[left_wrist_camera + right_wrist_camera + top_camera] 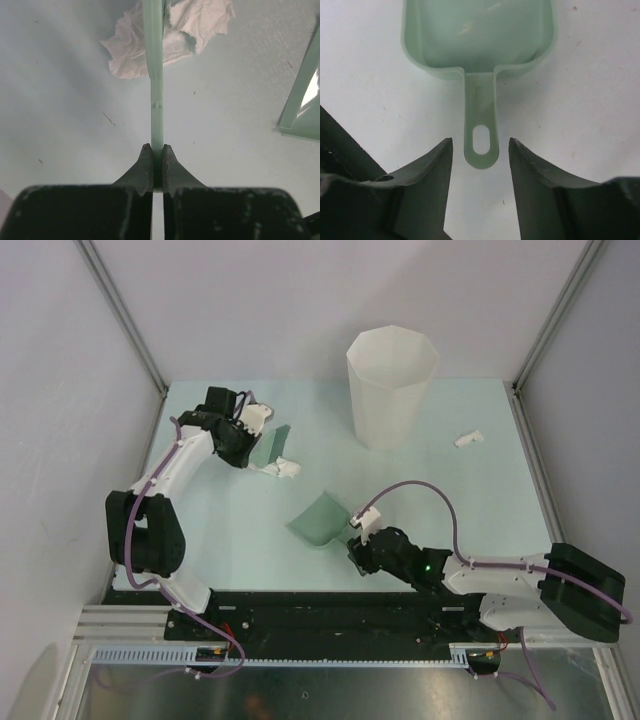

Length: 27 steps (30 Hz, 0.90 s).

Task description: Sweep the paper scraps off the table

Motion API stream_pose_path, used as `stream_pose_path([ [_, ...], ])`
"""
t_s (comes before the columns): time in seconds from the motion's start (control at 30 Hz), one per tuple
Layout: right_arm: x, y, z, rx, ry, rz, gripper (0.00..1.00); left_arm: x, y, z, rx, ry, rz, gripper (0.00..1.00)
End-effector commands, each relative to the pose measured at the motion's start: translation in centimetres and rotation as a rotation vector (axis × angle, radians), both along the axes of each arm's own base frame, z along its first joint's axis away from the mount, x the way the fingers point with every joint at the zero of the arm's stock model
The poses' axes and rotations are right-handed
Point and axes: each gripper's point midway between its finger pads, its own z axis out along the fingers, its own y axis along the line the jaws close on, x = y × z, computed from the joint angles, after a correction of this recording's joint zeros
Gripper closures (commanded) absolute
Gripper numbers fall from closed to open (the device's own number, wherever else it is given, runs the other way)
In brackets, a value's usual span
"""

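The left gripper point(157, 149) has its jaws shut on the green scraper point(155, 75) at the paper scraps point(131, 56), and the right gripper point(481, 143), jaws open, should centre on the dustpan handle point(480, 102) before closing.

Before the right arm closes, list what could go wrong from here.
1. The right tool stands open around only the tip of the dustpan handle; closing here may pinch just the end, so the pan could swivel or slip.
2. The left tool is shut on a thin green blade, and the paper wad spreads to both sides of it; part may escape a push.
3. A small scrap lies far right of the white bin and could be missed.
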Motion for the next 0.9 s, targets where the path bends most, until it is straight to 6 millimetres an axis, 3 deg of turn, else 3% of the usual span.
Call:
stream_pose_path([
  [0.0, 0.9, 2.1, 0.9, 0.054, -0.072, 0.035, 0.53, 0.4, -0.7, 2.4, -0.035, -0.078, -0.027, 1.0],
  [0.3, 1.2, 1.4, -0.8, -0.002, -0.055, 0.013, 0.53, 0.4, -0.8, 2.7, -0.036, -0.086, -0.034, 1.0],
  [0.37, 1.0, 2.1, -0.6, 0.019, -0.057, 0.039, 0.61, 0.4, -0.9, 2.8, -0.043, -0.088, -0.033, 1.0],
  [0.47, 0.9, 2.5, -0.2, 0.028, -0.065, 0.062, 0.86, 0.4, -0.8, 2.6, -0.038, -0.083, -0.033, 1.0],
  [0.5, 0.9, 2.4, -0.2, 0.021, -0.064, 0.064, 1.0, 0.4, -0.7, 2.6, -0.036, -0.082, -0.032, 1.0],
  [0.63, 0.8, 1.0, 0.4, -0.035, -0.048, 0.032, 1.0, 0.6, -0.5, 3.1, -0.027, -0.099, -0.02, 1.0],
  [0.67, 1.1, 1.3, 2.1, -0.008, -0.059, 0.018, 1.0, 0.7, -0.6, 3.5, -0.028, -0.11, -0.02, 1.0],
  [0.73, 0.5, 0.3, 2.3, -0.053, -0.01, 0.005, 1.0, 1.0, -0.8, 4.5, -0.031, -0.137, -0.022, 1.0],
  [0.77, 0.7, 0.6, 4.2, -0.03, -0.005, -0.002, 1.0, 1.2, -0.7, 4.7, -0.018, -0.144, -0.019, 1.0],
  [0.8, -0.1, -0.2, 3.6, -0.077, 0.056, 0.01, 1.0, 1.4, -0.9, 5.1, -0.008, -0.158, -0.027, 1.0],
  [0.87, 0.3, -0.6, 4.6, -0.056, 0.127, -0.035, 1.0, 1.8, -0.7, 4.9, 0.028, -0.161, -0.019, 1.0],
])
